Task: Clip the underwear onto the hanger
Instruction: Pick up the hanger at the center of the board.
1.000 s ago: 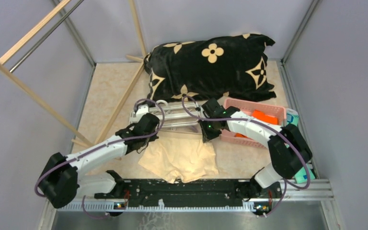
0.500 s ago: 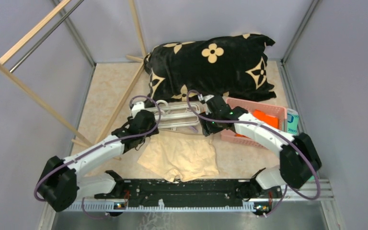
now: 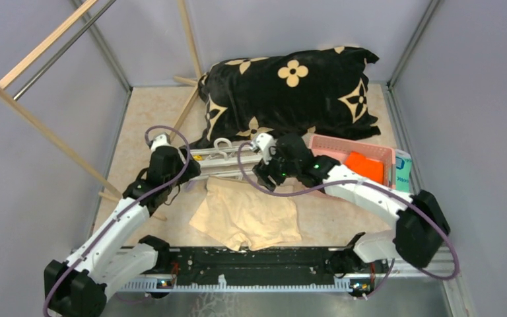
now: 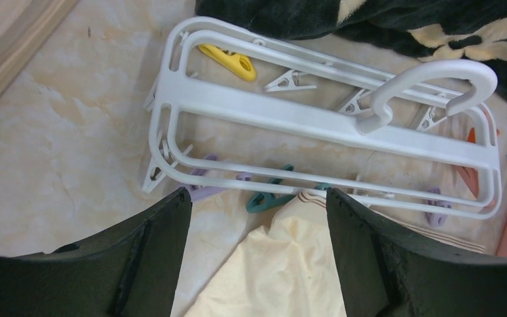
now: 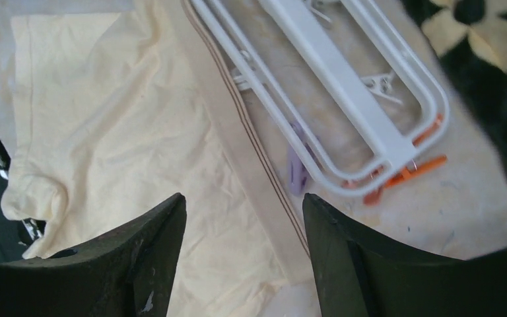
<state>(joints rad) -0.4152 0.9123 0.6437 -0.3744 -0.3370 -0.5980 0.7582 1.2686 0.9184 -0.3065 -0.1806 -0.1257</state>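
Cream underwear (image 3: pixel 247 214) spread flat, waistband beside flat-lying white clip hanger (image 4: pixel 270 113)

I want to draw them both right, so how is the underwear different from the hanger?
The underwear is cream cloth, a little rumpled; the hanger is a white frame of bars with gaps between. The hanger has a hook and small coloured clips; the underwear has only a striped waistband. The underwear lies nearer the robot, the hanger behind it by the black blanket. Both lie flat on the table.
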